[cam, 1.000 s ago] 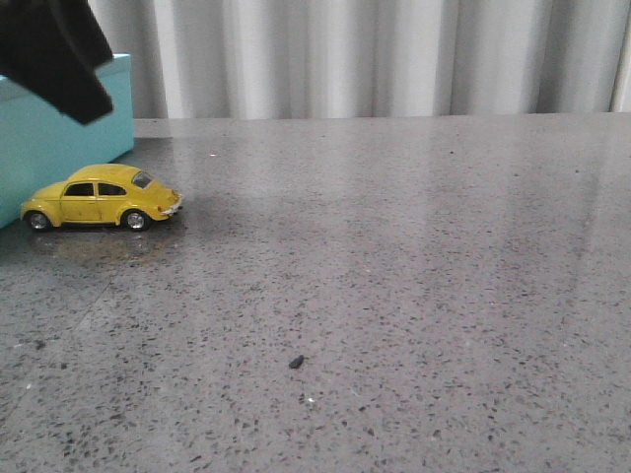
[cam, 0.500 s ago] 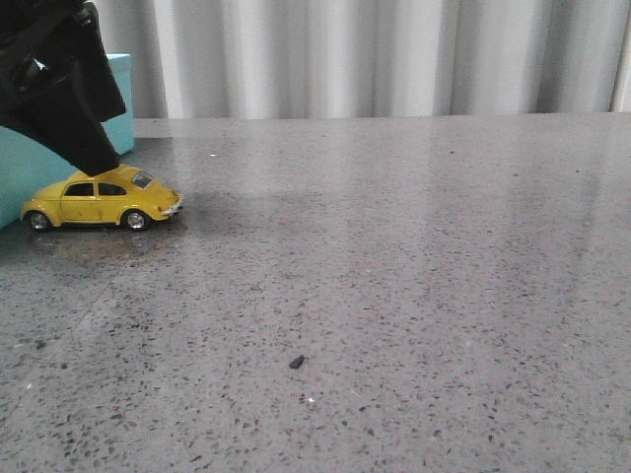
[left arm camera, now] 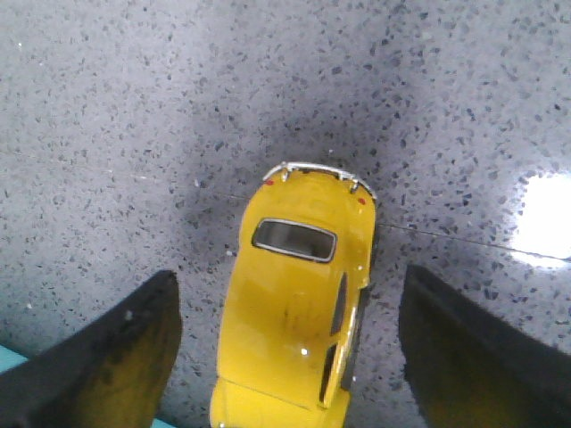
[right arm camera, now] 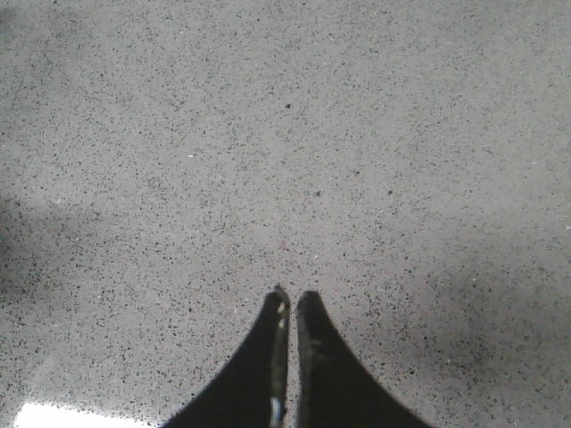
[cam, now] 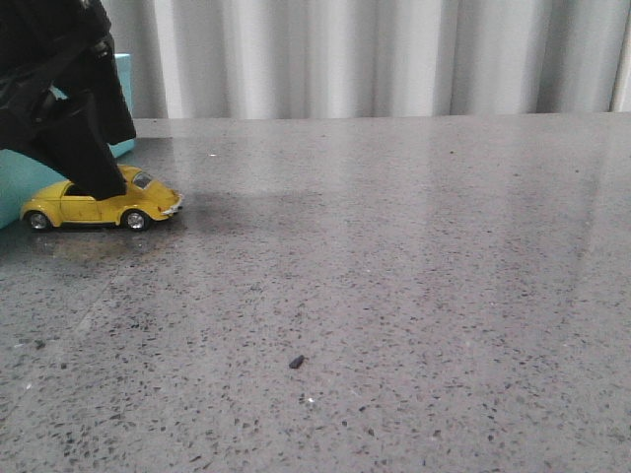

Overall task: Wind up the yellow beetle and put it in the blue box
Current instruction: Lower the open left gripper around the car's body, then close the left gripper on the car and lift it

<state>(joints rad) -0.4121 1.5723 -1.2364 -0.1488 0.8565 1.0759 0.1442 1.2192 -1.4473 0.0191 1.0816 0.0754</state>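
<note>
The yellow beetle (cam: pixel 104 205) stands on its wheels on the grey table at the far left, next to the blue box (cam: pixel 25 177). My left gripper (cam: pixel 94 182) has come down over the car's roof; in the left wrist view the gripper (left arm camera: pixel 290 308) is open, with one finger on each side of the beetle (left arm camera: pixel 299 303) and a gap to both. The car's bumper points away from the wrist. A sliver of the box (left arm camera: pixel 11 359) shows in that view. My right gripper (right arm camera: pixel 292 296) is shut and empty over bare table; it does not show in the front view.
The blue box stands right behind the car at the table's left edge, mostly hidden by my left arm. A small dark speck (cam: pixel 296 362) lies on the table in front. A grey curtain (cam: pixel 394 54) hangs behind the table.
My left gripper has come down from above the box until its fingers straddle the beetle's roof. The car has not moved.
</note>
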